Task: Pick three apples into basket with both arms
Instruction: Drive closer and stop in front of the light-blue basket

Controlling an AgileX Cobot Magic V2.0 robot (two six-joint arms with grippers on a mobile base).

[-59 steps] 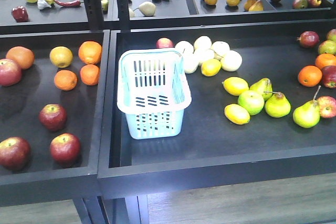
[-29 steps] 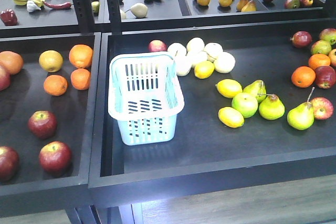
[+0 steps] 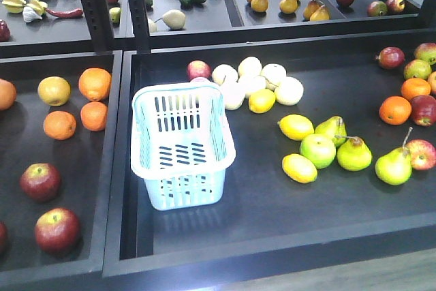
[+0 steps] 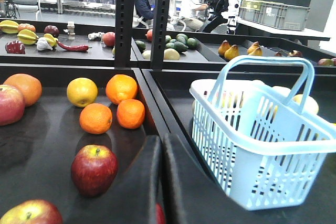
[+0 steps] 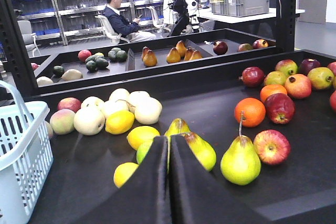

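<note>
**Basket waits one tray over from the dark red apples**

The pale blue basket stands upright, handle raised, in the wide middle tray. One dark red apple and a second apple lie in the neighbouring left tray, below the oranges. The left tool and the right tool are each pinched narrow, tips together and holding nothing. The right tool points toward the lemons and pears.

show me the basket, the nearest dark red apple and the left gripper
basket (image 3: pixel 185 187), front view, front slotted wall
dark red apple (image 3: pixel 56 230), front view, middle of its skin
left gripper (image 4: pixel 160 145), left wrist view, between its shut fingertips
</note>
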